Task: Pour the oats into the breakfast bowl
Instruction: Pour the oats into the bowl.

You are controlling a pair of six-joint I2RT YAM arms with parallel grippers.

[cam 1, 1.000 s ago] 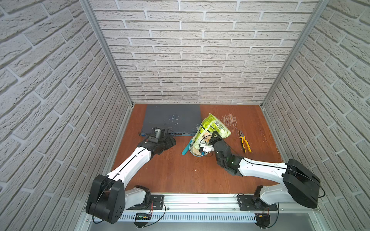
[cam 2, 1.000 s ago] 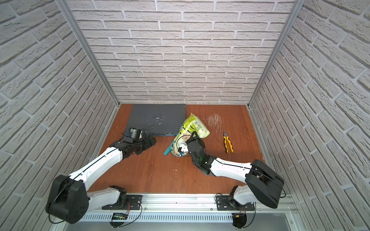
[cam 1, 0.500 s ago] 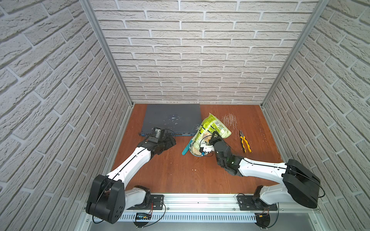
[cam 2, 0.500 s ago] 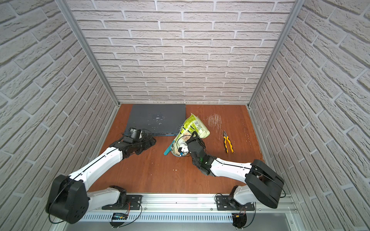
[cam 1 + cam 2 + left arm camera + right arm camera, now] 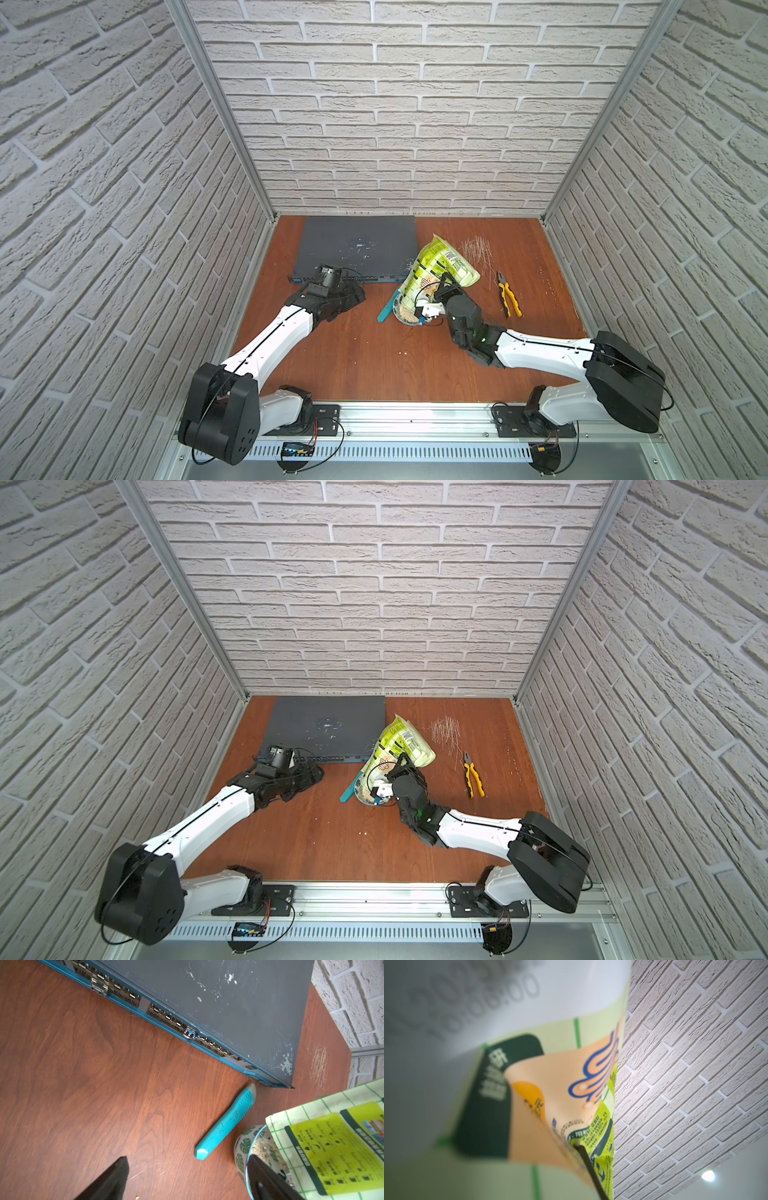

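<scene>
Reddish wooden tabletop (image 5: 374, 361), walled in by pale brick, carries the whole scene. The right gripper (image 5: 441, 286) is clamped on the green pouch (image 5: 440, 262), which is tipped mouth-down over the bowl (image 5: 242, 1147). Oats (image 5: 260, 1145) already lie inside the bowl. The left gripper (image 5: 351, 295) hangs wide open and empty, apart from the bowl, near the flat grey box (image 5: 357, 245).

The pouch mouth looks wider than the bowl, so flakes could spill over the rim; a few stray flakes (image 5: 402, 353) already lie on the wood. The soft pouch may also slump, or press on the rim and tip the bowl toward the teal cutter (image 5: 226, 1124) just beside it.

The pouch covers its own opening and most of the bowl, so the fill level is unclear. The right wrist view shows mostly blurred packaging and brick wall, and the jaws' contact there is hidden.
</scene>
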